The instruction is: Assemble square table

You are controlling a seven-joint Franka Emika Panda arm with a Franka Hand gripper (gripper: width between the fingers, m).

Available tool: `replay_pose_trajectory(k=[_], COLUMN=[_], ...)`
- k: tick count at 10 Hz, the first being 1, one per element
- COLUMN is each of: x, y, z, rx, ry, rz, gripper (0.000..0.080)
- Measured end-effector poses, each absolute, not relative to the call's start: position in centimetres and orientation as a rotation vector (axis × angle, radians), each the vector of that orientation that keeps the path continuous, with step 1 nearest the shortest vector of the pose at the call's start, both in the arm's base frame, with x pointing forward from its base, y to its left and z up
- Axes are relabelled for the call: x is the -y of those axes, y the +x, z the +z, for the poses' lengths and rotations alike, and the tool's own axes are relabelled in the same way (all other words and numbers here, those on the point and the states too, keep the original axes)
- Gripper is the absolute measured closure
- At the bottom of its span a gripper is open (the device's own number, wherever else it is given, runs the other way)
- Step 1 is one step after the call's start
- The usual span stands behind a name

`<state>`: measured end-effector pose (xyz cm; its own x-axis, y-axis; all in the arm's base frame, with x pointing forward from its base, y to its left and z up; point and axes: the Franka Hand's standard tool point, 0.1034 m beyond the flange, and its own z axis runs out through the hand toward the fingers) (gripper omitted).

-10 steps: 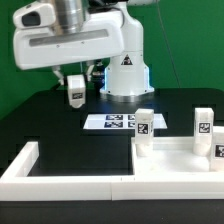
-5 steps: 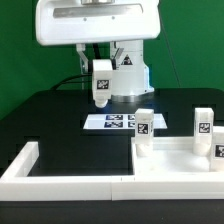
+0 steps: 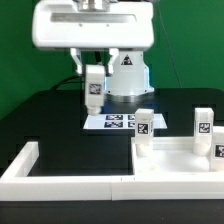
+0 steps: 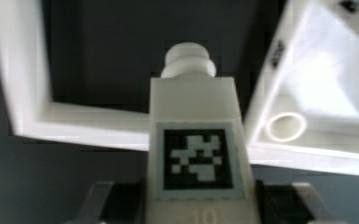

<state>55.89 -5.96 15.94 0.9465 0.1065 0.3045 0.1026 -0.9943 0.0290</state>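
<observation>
My gripper (image 3: 93, 96) hangs above the table's far middle and is shut on a white block leg (image 3: 93, 84) with a black-and-white tag. In the wrist view the leg (image 4: 199, 120) fills the centre between the two fingers (image 4: 108, 200), peg end pointing away. The square panel (image 3: 175, 158) with raised rim lies at the exterior view's right front. One leg (image 3: 144, 124) stands upright at its far left corner and another (image 3: 203, 121) at its far right. The panel (image 4: 327, 85) with a round hole (image 4: 286, 125) shows in the wrist view.
The long white L-shaped border wall (image 3: 60, 178) runs along the front and left; it also shows in the wrist view (image 4: 51, 100). The marker board (image 3: 108, 122) lies flat below the gripper. The robot base (image 3: 125, 75) stands behind. Another tagged piece (image 3: 219, 148) shows at the right edge.
The gripper has carried the leg toward the exterior view's right, then back a little to the left. The arm's head has swung round. The panel and its legs have not moved.
</observation>
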Motion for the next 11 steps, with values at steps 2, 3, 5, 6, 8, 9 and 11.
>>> replay_pose_trajectory(k=[2, 3, 5, 6, 8, 9, 11], x=[1.2, -0.8, -0.8, -0.7, -0.4, 0.8, -0.1], y=[59.9, 61.6, 62.1, 62.0, 61.9, 61.0, 60.4], z=[16.0, 16.7, 17.0, 16.9, 16.8, 16.3, 14.9], rx=[0.026, 0.110, 0.103, 0.108, 0.105, 0.145, 0.226], ry=[3.141, 3.165, 3.159, 3.159, 3.154, 3.124, 3.100], rz=[0.496, 0.478, 0.478, 0.472, 0.492, 0.588, 0.647], gripper=[0.0508, 0.0508, 0.0508, 0.0508, 0.0508, 0.0508, 0.0508])
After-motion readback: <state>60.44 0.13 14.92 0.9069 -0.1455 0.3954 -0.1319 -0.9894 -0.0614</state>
